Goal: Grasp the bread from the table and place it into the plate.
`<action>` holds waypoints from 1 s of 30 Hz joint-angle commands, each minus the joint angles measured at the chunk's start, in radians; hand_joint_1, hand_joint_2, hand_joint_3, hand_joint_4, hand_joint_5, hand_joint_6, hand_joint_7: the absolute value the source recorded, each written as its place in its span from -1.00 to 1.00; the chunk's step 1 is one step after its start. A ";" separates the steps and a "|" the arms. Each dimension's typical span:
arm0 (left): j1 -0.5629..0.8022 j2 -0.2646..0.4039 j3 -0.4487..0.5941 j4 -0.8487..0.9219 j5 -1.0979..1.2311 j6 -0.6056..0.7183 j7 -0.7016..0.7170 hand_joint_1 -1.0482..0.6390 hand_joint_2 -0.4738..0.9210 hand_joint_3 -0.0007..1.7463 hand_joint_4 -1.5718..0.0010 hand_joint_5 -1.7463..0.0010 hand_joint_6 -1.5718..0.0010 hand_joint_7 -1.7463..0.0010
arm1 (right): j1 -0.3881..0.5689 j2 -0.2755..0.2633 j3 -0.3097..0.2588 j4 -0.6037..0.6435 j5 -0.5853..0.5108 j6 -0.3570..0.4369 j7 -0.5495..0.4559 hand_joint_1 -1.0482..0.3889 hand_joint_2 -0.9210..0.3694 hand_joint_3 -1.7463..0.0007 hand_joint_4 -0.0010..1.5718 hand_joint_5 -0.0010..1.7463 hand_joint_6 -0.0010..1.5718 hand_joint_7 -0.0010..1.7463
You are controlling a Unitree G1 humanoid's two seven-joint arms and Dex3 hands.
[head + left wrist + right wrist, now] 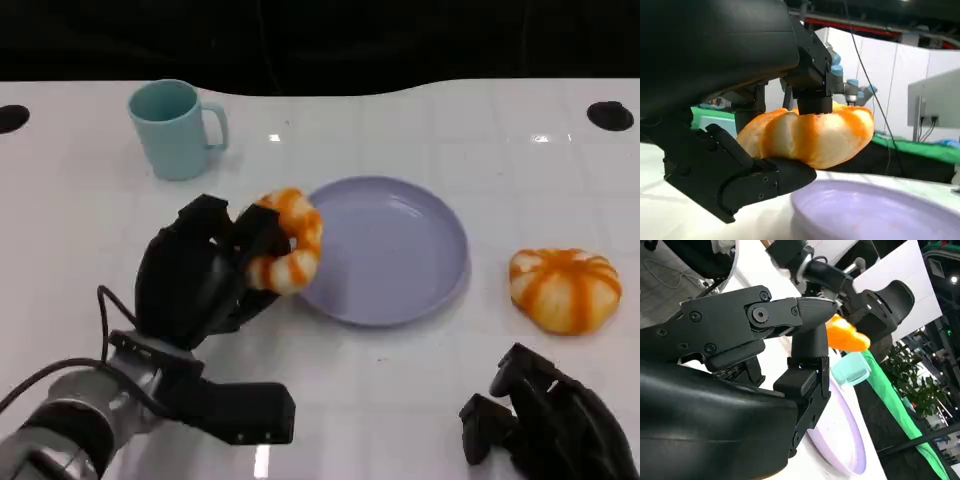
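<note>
left hand grips bread, lifted off the table at the plate's left rim | bread's long axis tilted, upper end toward plate | right hand low, fingers curled, holding nothing | second bun right of plate; cup behind

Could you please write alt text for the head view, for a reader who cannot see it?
The robot's left hand holds an orange-striped bread at the left rim of a lavender plate on a white table. A second bread lies right of the plate, a teal mug behind, the right hand low.
</note>
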 commanded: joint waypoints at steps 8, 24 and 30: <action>-0.019 0.041 0.074 -0.247 -0.075 -0.016 -0.253 0.00 0.28 0.43 -0.15 -1.00 0.11 -0.99 | -0.010 -0.009 0.000 0.017 -0.005 -0.019 0.003 -0.34 -1.00 0.75 0.00 0.93 -0.11 0.61; -0.117 -0.069 0.091 -0.201 -0.117 0.012 -0.582 -0.07 0.40 0.29 -0.13 -1.00 0.07 -0.92 | -0.006 -0.005 0.002 0.012 0.002 -0.017 0.006 -0.32 -1.00 0.73 -0.01 0.92 -0.12 0.60; -0.143 -0.087 0.095 -0.175 -0.156 0.049 -0.762 -0.15 0.81 -0.39 0.11 -0.49 0.10 0.23 | -0.004 -0.004 0.003 0.011 0.002 -0.022 0.007 -0.32 -1.00 0.73 -0.01 0.92 -0.12 0.61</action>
